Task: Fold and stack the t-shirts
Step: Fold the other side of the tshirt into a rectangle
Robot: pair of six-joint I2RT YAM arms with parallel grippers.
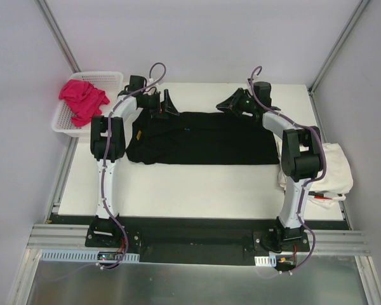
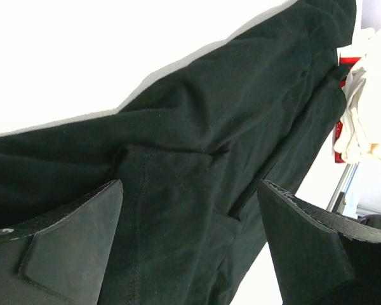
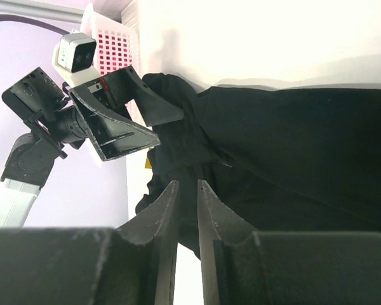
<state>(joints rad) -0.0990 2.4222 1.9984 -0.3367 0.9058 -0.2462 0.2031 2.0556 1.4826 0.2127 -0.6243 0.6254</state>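
The black t-shirt (image 1: 203, 136) lies folded into a wide band across the middle of the table; its daisy patch is hidden. My left gripper (image 1: 160, 107) is open wide over the shirt's far left corner, with black cloth (image 2: 197, 146) below and between the fingers. My right gripper (image 1: 227, 103) hovers at the shirt's far edge, right of centre, its jaws shut to a narrow slit (image 3: 187, 183) with no cloth in it. The shirt (image 3: 292, 146) and the left gripper (image 3: 124, 117) show in the right wrist view. A pink t-shirt (image 1: 82, 98) lies in the basket. Cream-white t-shirts (image 1: 333, 168) are heaped at the right edge.
The white mesh basket (image 1: 108, 77) stands off the table's far left corner. The cream heap (image 2: 365, 121) hangs partly over the right table edge, with something red (image 1: 324, 198) beneath it. Grey walls and frame posts enclose the table.
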